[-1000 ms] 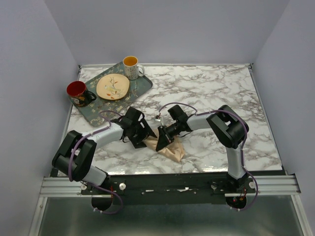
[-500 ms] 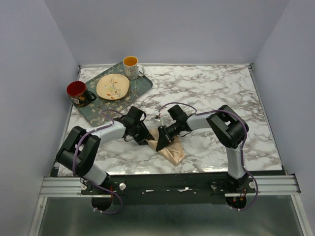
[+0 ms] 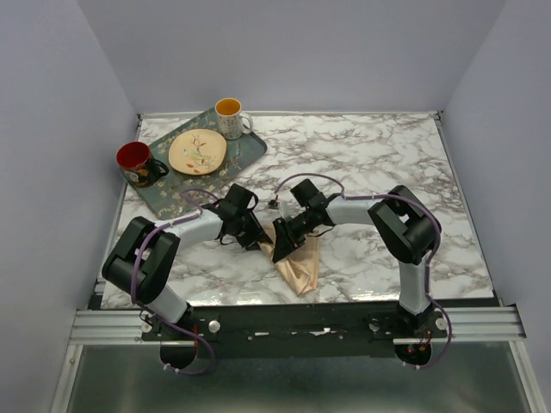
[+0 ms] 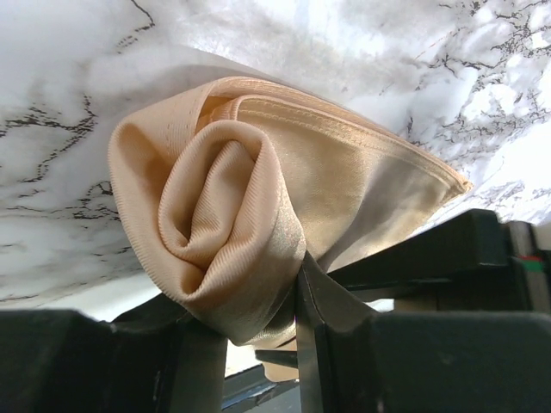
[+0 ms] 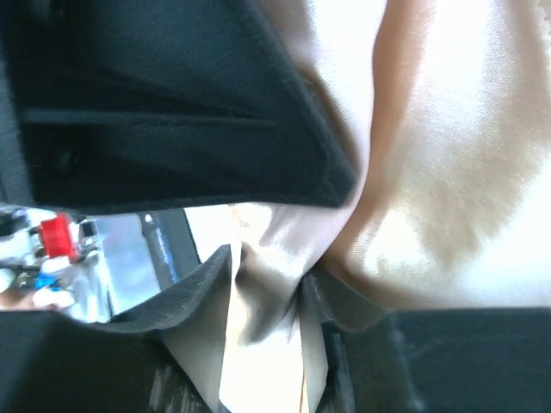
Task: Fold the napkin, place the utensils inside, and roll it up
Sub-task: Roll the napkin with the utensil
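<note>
The peach-tan napkin lies bunched and partly rolled near the table's front centre, its lower end pointing toward the front edge. My left gripper is shut on the rolled end of the napkin. My right gripper is opening around a fold of the napkin right beside the left one. In the left wrist view the cloth forms a loose spiral roll. No utensils show in any view; they are hidden or out of view.
A patterned green tray at the back left holds a round cream floral plate and an orange-lined mug. A red-lined dark mug stands at the tray's left end. The marble table stretches right.
Both grippers stayed nearly in place while the left one closed on the napkin. The napkin's free end has swung down and now hangs longer toward the front edge.
</note>
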You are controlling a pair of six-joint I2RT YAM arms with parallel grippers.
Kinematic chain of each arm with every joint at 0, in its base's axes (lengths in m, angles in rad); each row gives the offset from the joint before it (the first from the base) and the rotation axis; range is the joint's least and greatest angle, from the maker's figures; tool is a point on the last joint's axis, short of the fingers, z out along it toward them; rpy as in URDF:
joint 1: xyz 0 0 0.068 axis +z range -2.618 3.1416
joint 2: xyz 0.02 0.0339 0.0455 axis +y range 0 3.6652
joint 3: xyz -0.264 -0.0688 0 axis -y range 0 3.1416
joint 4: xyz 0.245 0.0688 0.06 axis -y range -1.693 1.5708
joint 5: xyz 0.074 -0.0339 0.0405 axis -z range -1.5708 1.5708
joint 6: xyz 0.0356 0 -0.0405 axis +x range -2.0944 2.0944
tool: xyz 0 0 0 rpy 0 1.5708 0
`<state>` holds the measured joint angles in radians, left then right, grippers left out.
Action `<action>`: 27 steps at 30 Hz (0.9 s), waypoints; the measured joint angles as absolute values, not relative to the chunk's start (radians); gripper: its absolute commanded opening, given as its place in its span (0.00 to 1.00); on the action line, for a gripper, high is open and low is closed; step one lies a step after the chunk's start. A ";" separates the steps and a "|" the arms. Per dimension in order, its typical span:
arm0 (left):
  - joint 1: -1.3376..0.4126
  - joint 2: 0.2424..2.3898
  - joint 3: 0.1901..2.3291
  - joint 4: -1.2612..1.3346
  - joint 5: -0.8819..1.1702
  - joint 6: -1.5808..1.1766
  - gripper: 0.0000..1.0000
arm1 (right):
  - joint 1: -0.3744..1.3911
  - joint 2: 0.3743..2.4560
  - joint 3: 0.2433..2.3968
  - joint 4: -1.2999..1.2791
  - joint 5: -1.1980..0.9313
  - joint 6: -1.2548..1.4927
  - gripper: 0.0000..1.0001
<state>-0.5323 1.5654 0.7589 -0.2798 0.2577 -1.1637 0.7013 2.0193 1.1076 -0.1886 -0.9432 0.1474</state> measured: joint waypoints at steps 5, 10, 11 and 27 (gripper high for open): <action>-0.532 1.565 0.759 -0.279 0.255 -1.163 0.00 | 0.690 1.926 1.059 -0.195 -0.837 0.159 0.52; -0.532 1.563 0.759 -0.281 0.250 -1.164 0.00 | 0.651 1.826 0.987 -0.208 -0.734 0.203 0.52; -0.533 1.563 0.759 -0.282 0.248 -1.164 0.00 | 0.639 1.805 0.973 -0.209 -0.716 0.216 0.52; -0.532 1.547 0.740 -0.270 0.234 -1.198 0.00 | 0.595 1.793 0.985 -0.253 -0.415 0.327 0.04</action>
